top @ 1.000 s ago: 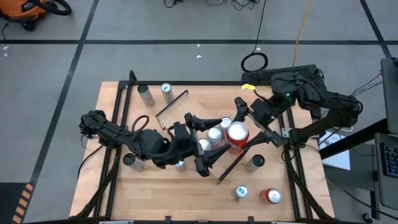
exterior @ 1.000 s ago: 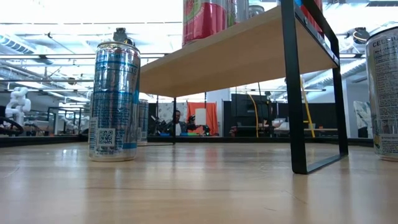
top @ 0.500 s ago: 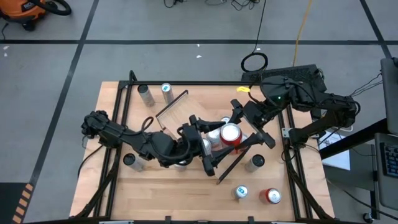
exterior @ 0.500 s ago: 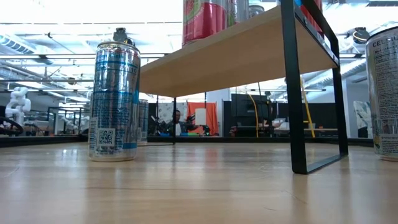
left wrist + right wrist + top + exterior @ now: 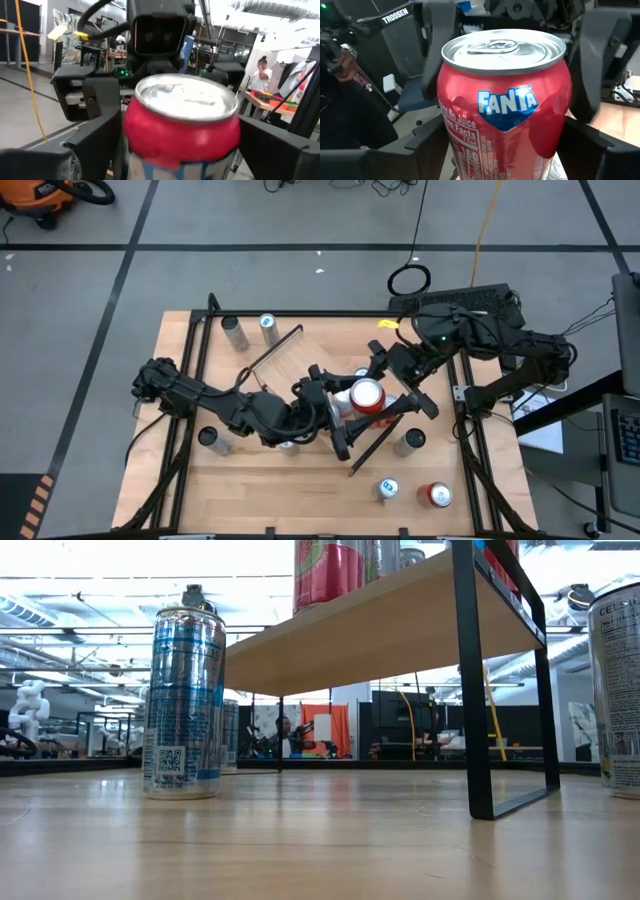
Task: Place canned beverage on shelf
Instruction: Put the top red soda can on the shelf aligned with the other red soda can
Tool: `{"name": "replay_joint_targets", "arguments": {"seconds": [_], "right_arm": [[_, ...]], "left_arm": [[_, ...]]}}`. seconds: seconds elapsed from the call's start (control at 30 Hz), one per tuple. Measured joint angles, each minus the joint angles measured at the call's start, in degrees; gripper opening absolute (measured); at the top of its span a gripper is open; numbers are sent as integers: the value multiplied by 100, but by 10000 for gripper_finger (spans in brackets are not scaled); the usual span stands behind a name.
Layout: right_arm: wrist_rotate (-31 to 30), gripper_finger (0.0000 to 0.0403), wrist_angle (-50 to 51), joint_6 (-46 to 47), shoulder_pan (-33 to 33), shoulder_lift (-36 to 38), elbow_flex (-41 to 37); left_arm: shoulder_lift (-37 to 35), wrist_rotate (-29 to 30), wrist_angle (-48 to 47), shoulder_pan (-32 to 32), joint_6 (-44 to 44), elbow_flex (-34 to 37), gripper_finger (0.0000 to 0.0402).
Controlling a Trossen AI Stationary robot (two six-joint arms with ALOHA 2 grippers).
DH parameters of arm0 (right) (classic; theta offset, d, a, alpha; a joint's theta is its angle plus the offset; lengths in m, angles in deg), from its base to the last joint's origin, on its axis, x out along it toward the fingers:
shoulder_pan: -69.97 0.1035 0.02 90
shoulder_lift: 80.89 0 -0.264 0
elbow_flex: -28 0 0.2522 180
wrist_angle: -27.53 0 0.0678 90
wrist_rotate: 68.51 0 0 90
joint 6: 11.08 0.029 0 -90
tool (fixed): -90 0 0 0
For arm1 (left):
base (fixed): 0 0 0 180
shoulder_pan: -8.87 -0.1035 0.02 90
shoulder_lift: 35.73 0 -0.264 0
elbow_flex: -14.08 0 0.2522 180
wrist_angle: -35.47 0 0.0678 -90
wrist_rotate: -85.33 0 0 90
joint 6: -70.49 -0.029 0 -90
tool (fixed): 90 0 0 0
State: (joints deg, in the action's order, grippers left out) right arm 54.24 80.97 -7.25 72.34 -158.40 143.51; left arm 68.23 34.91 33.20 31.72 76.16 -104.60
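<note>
Right gripper (image 5: 385, 393) held the red Fanta can (image 5: 367, 396) upright, one finger on each side of it, above the right part of the shelf (image 5: 400, 615). Left gripper (image 5: 335, 408) was at the same can from the opposite side, fingers spread wide to either flank of it; whether they touched it could not be told. Other cans (image 5: 345, 402) stood on the shelf just beside the red one. Shelf stood near the table's (image 5: 300, 490) centre. A silver-blue can (image 5: 184, 695) stood on the tabletop.
</note>
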Motion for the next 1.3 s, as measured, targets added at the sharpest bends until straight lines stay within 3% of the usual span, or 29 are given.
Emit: {"name": "replay_joint_targets", "arguments": {"seconds": [0.33, 0.6, 1.03, 1.3], "right_arm": [[1, 286, 9, 130, 0, -39, 0], [-166, 289, 33, 468, 2, -37, 14], [-310, 369, 779, 875, 5, 313, 13], [-533, 376, 1567, 1065, 464, 683, 13]], "left_arm": [[-4, 103, -55, 1, -54, 0, 295], [-8, 78, -27, 5, 36, 0, 289], [-2, 121, -15, 64, 122, -9, 287], [-2, 358, 373, 129, 140, -21, 287]]}}
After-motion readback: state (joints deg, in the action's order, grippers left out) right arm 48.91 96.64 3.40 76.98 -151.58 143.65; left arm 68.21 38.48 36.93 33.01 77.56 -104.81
